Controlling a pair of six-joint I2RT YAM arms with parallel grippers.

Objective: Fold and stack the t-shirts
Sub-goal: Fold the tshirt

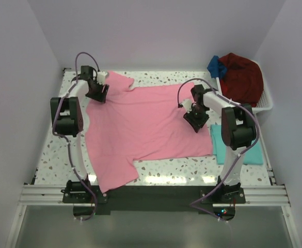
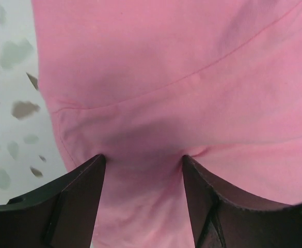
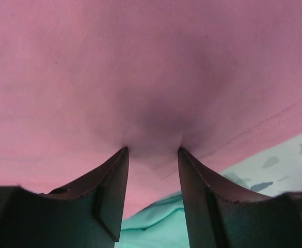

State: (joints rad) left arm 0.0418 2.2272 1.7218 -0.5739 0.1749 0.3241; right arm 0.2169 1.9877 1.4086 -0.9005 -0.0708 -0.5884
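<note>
The pink t-shirt (image 1: 145, 124) lies spread flat on the speckled table, collar to the left and one sleeve hanging toward the front edge. My left gripper (image 1: 98, 95) is at the shirt's far-left shoulder; in the left wrist view it (image 2: 143, 157) is open, tips pressed onto pink cloth (image 2: 181, 62). My right gripper (image 1: 195, 123) is at the shirt's right hem; in the right wrist view it (image 3: 153, 150) is open, tips pressed onto pink cloth (image 3: 140, 67). A folded teal t-shirt (image 1: 219, 144) lies just right of the hem and also shows in the right wrist view (image 3: 156, 227).
A white basket (image 1: 266, 103) at the back right holds a dark red garment (image 1: 241, 77) and a blue one (image 1: 215, 66). White walls close in the table on three sides. Bare speckled table (image 1: 176, 168) shows in front of the shirt.
</note>
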